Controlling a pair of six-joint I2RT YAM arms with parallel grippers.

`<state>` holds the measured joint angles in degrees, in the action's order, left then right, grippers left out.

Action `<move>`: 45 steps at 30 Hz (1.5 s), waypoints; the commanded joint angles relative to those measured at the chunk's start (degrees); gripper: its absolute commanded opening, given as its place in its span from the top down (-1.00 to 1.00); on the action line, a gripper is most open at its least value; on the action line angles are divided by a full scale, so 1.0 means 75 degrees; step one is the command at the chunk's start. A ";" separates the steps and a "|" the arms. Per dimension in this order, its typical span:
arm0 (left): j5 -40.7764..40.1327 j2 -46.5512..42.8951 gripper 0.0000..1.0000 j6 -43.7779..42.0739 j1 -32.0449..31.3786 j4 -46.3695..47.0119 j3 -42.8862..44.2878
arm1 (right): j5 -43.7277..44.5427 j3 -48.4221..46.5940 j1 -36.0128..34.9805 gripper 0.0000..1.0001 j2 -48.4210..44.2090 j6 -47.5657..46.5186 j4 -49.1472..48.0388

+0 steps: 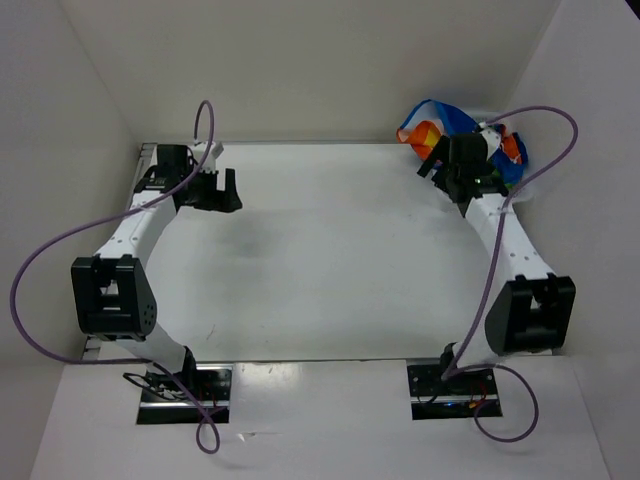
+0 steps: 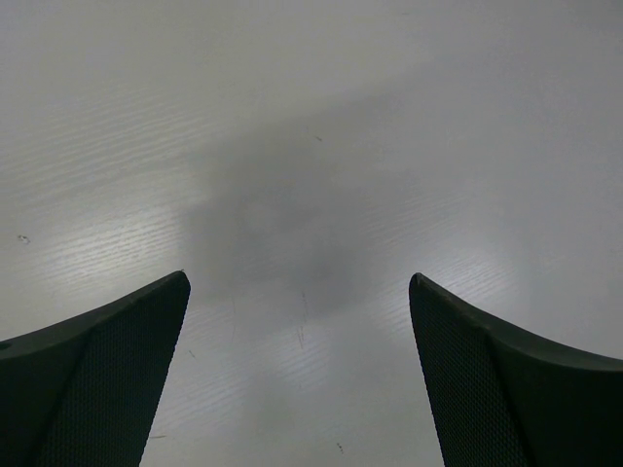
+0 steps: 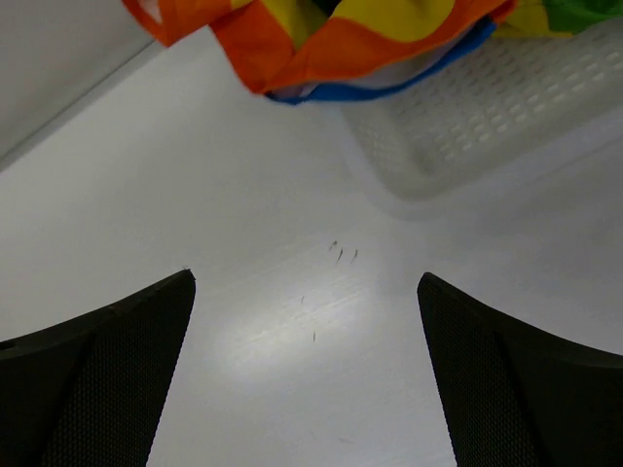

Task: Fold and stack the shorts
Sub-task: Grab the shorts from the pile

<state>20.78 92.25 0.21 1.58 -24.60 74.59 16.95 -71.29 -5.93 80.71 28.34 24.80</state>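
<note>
Anchoring table (image 1: 320,250): both arm bases, near edge.
Basket (image 3: 487,107): white mesh, far-right corner.
Shorts (image 3: 341,39): rainbow stripes, bunched, draped over basket rim.
R gripper (image 3: 304,277): jaws wide, nothing held, near basket.
L gripper (image 2: 299,277): jaws wide, nothing held, far-left corner.

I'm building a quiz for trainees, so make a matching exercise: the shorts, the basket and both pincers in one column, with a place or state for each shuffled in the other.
1. shorts
2. basket
3. left pincer
4. right pincer

A. white mesh, at the far right
B. open over bare table
C. rainbow stripes, hanging over a rim
D. open, facing the mesh wall and striped cloth

Pairs: 1-C, 2-A, 3-B, 4-D
</note>
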 commanded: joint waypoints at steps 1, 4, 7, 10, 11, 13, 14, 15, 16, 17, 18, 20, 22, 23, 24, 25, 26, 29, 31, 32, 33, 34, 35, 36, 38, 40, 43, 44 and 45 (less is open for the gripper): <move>0.0054 -0.0382 -1.00 -0.0028 0.0047 -0.0188 0.0086 | -0.0724 -0.0947 0.0672 -1.00 0.0921 0.0357 0.0022; -0.0226 -0.0604 -1.00 -0.0028 0.0047 -0.0399 0.0086 | -0.1333 -0.1369 0.1469 -0.83 0.1624 0.0838 -0.0177; -0.0438 -0.0779 -1.00 -0.0028 0.0047 -0.0657 0.0238 | -0.1708 -0.1896 0.2021 -0.80 0.2420 0.1108 -0.0248; -0.0532 -0.0780 -1.00 -0.0028 0.0047 -0.0728 0.0239 | -0.2071 -0.2622 0.2326 -0.80 0.3253 0.1214 -0.0248; -0.0532 -0.0780 -1.00 -0.0028 0.0047 -0.0728 0.0239 | -0.2189 -0.2914 0.2477 -0.80 0.3429 0.1330 -0.0248; -0.0451 -0.0850 -1.00 -0.0028 0.0047 -0.0728 0.0239 | -0.2307 -0.3162 0.2479 -0.72 0.3839 0.1436 -0.0340; -0.0450 -0.0850 -1.00 -0.0028 0.0047 -0.0728 0.0239 | -0.2307 -0.3407 0.2479 -0.66 0.3945 0.1506 -0.0341; -0.0380 -0.0850 -1.00 -0.0028 0.0047 -0.0728 0.0239 | -0.2307 -0.3479 0.2479 -0.62 0.4039 0.1507 -0.0341; -0.0379 -0.0850 -1.00 -0.0028 0.0047 -0.0728 0.0239 | -0.2458 -0.3584 0.2479 -0.48 0.4191 0.1588 -0.0446; -0.0379 -0.0850 -1.00 -0.0028 0.0047 -0.0728 0.0239 | -0.2552 -0.3585 0.2479 -0.39 0.4262 0.1589 -0.0528; -0.0298 -0.0850 -1.00 -0.0028 0.0047 -0.0728 0.0169 | -0.2646 -0.3666 0.2548 -0.25 0.4332 0.1658 -0.0529; -0.0227 -0.0850 -1.00 -0.0028 0.0047 -0.0728 0.0168 | -0.2892 -0.3737 0.2549 0.43 0.4427 0.1659 -0.0610; -0.0157 -0.0920 -1.00 -0.0028 0.0047 -0.0728 0.0168 | -0.2963 -0.3900 0.2549 0.89 0.4299 0.1729 -0.0530; -0.0157 -0.0921 -1.00 -0.0028 0.0047 -0.0728 0.0168 | -0.2963 -0.3901 0.2456 1.00 0.4170 0.1729 -0.0529; -0.0157 -0.0921 -1.00 -0.0028 0.0047 -0.0728 0.0168 | -0.2963 -0.3971 0.2351 1.00 0.3995 0.1729 -0.0529; -0.0076 -0.0921 -1.00 -0.0028 0.0047 -0.0728 0.0168 | -0.2847 -0.4123 0.2280 1.00 0.3622 0.1625 -0.0529; 0.0007 -0.0990 -1.00 -0.0028 0.0047 -0.0728 0.0168 | -0.2846 -0.4228 0.2210 1.00 0.3421 0.1543 -0.0529; 0.0101 -0.0991 -1.00 -0.0028 0.0047 -0.0728 0.0168 | -0.2962 -0.4907 0.1988 1.00 0.2835 0.1437 -0.0459; 0.0207 -0.0991 -1.00 -0.0028 0.0047 -0.0728 0.0168 | -0.3243 -0.5715 0.1696 1.00 0.2681 0.1203 -0.0295; 0.0276 -0.0991 -1.00 -0.0028 0.0047 -0.0728 0.0168 | -0.3360 -0.5973 0.1566 1.00 0.2541 0.0993 -0.0190; 0.0277 -0.0991 -1.00 -0.0028 0.0047 -0.0728 0.0261 | -0.3675 -0.6358 0.1437 1.00 0.2459 0.0898 -0.0189; 0.0277 -0.0991 -1.00 -0.0028 0.0047 -0.0728 0.0262 | -0.3794 -0.6502 0.1123 1.00 0.2249 0.0723 -0.0189; 0.0277 -0.0991 -1.00 -0.0028 0.0047 -0.0728 0.0355 | -0.3911 -0.6619 0.0945 1.00 0.2131 0.0629 -0.0189; 0.0277 -0.0991 -1.00 -0.0028 0.0047 -0.0809 0.0356 | -0.4028 -0.6759 0.0712 1.00 0.2002 0.0512 -0.0305; 0.0277 -0.0991 -1.00 -0.0028 0.0047 -0.0810 0.0450 | -0.4030 -0.6936 -0.0166 1.00 0.1803 0.0022 -0.0306; 0.0277 -0.0991 -1.00 -0.0028 0.0047 -0.0810 0.0624 | -0.3599 -0.7101 -0.1217 1.00 0.1661 -0.0459 -0.0026; -0.0237 -0.1061 -1.00 -0.0028 0.0233 -0.1020 0.0871 | -0.3432 -0.6401 -0.2635 1.00 0.1240 -0.0532 -0.0059; -0.0378 -0.1154 -1.00 -0.0028 0.0315 -0.1090 0.0964 | -0.3432 -0.5423 -0.3002 1.00 0.1100 -0.0532 -0.0176; -0.0530 -0.1155 -1.00 -0.0028 0.0513 -0.1277 0.1220 | -0.3432 -0.4752 -0.3354 1.00 0.0727 -0.0393 -0.0386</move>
<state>19.68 86.78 0.21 2.55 -32.36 78.63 -8.78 -117.10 -25.41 88.88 27.31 21.50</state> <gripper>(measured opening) 1.001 0.002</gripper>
